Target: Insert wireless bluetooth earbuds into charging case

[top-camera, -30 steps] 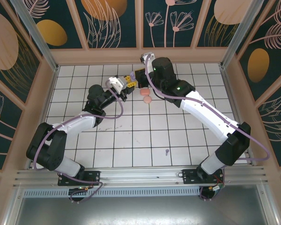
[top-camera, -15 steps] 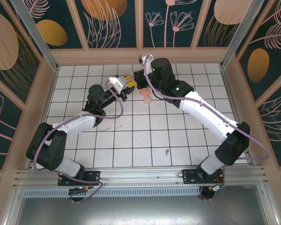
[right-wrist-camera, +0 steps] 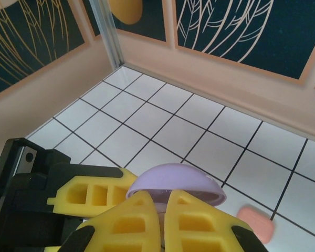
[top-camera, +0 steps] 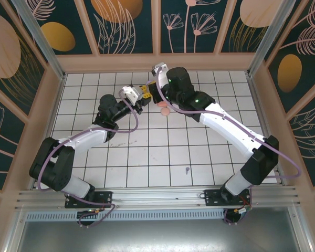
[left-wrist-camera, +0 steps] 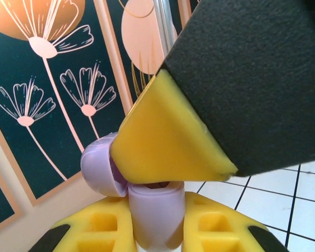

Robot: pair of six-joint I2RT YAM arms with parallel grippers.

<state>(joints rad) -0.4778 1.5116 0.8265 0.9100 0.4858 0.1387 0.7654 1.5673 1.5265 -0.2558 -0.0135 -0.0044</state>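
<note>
Bud [top-camera: 186, 169]: purple, alone on a tile [top-camera: 199, 173] near the bases.
Coral case [right-wrist-camera: 256, 221]: on the tiles, beside the grippers.
Left gripper [left-wrist-camera: 157, 231]: clamped on purple case [left-wrist-camera: 153, 210], lid up.
Right gripper [right-wrist-camera: 163, 220]: fingers pressed together at that case's mouth.
</note>
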